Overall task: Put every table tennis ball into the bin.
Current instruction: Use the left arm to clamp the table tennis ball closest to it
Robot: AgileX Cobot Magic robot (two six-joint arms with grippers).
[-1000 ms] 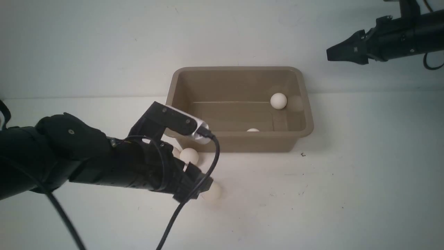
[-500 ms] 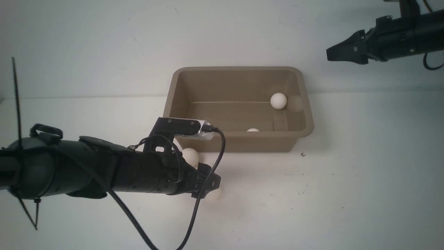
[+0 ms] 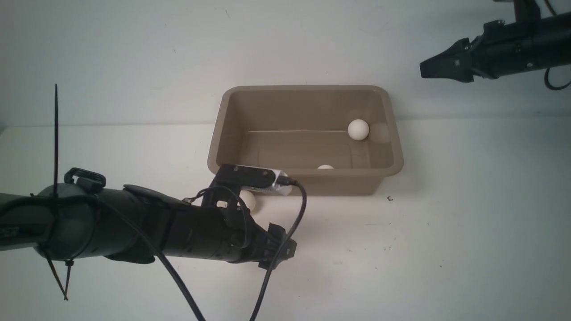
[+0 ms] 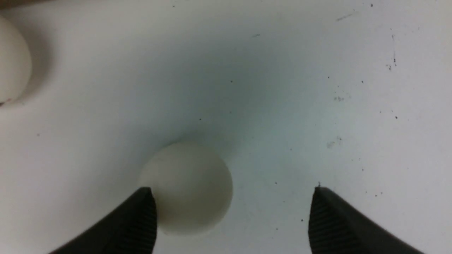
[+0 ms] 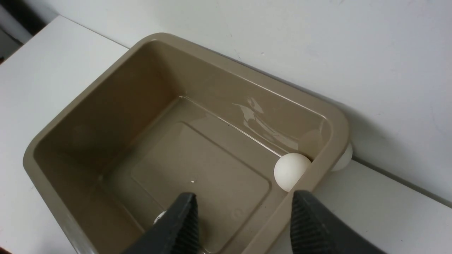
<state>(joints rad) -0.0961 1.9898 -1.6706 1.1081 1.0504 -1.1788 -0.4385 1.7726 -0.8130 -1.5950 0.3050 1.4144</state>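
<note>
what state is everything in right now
bin: upright, two balls visible inside
far ball: in bin's far right corner
near ball: in bin, mostly hidden by its near side
front ball: on table, ungripped
left gripper: open, low, straddling front ball
corner ball: loose on table by bin's near left corner
back ball: outside, between bin and wall
right gripper: open, empty, raised

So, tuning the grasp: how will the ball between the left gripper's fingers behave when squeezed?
Likely to roll: the ball is a smooth sphere on the flat table. It sits off-centre, beside one finger of the open left gripper, so closing may nudge it sideways first. Its matte skin looks grippy rather than slippery.
</note>
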